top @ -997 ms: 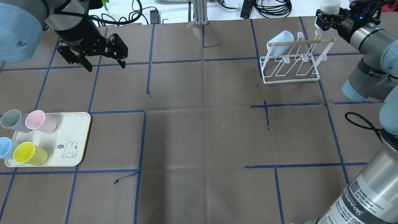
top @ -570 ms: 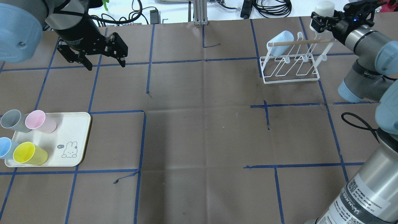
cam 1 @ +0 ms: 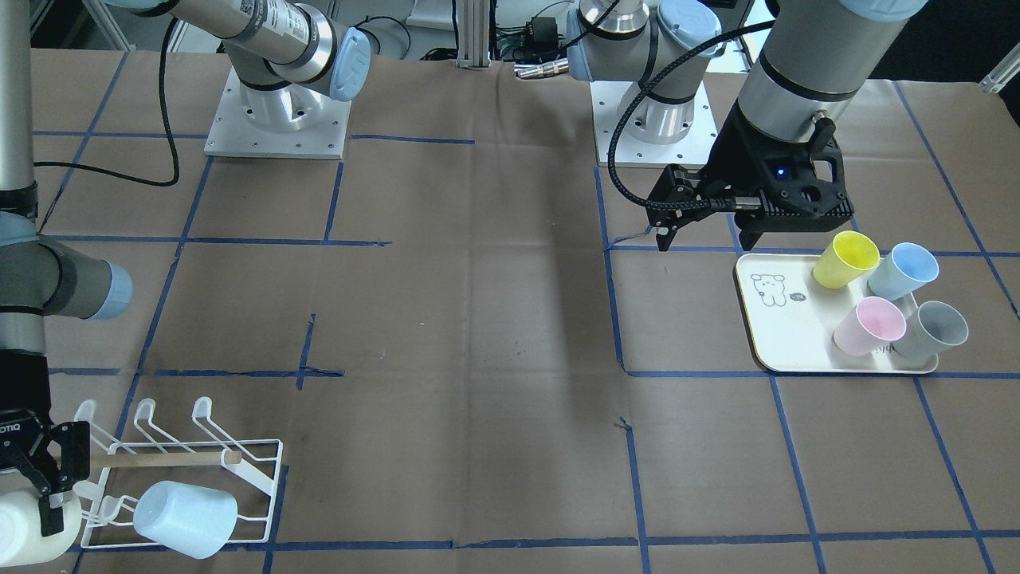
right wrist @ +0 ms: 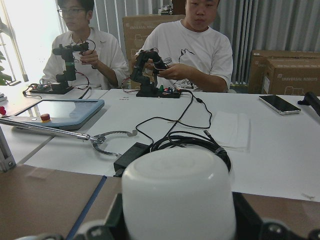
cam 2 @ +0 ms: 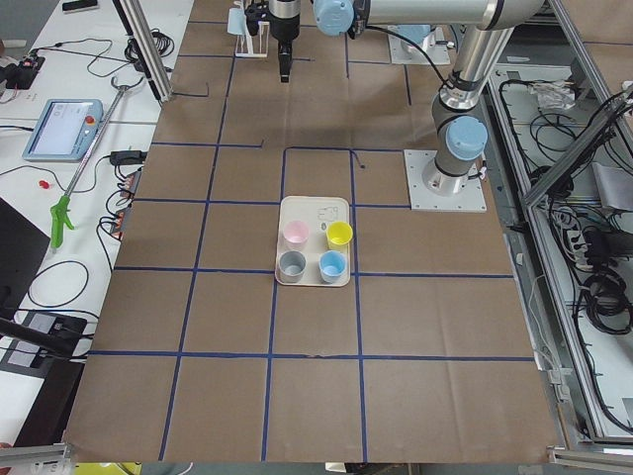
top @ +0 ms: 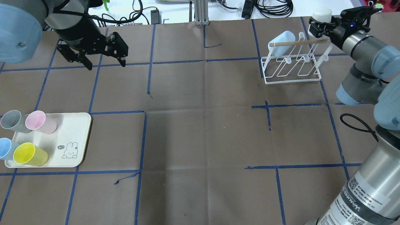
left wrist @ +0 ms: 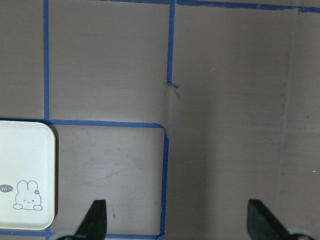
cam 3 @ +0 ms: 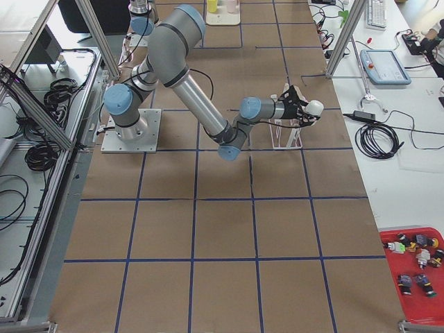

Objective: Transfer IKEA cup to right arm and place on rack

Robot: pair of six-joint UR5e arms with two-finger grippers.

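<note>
1 white cup [top: 322, 14], clamped in the right gripper [top: 323, 23] beside the dowel [top: 300, 42] end of the rack [top: 292, 81], may strike the dowel or miss a prong [top: 307, 58] if lowered off-line; left gripper [top: 106, 64] spread, empty.

1. A cream tray [top: 75, 131] with a bunny drawing [top: 70, 151] lies on the brown bench [top: 203, 131].
2. A yellow cup [top: 29, 154], pink cup [top: 40, 122], grey cup [top: 14, 121] and blue cup [top: 7, 148] stand at the tray's end away from the drawing.

Robotics lab — tape-gridded table [top: 206, 131], teach pendant [right wrist: 55, 111], cable tangles [top: 274, 7], two people [right wrist: 195, 47] w/ teleop rigs [right wrist: 146, 75].
</note>
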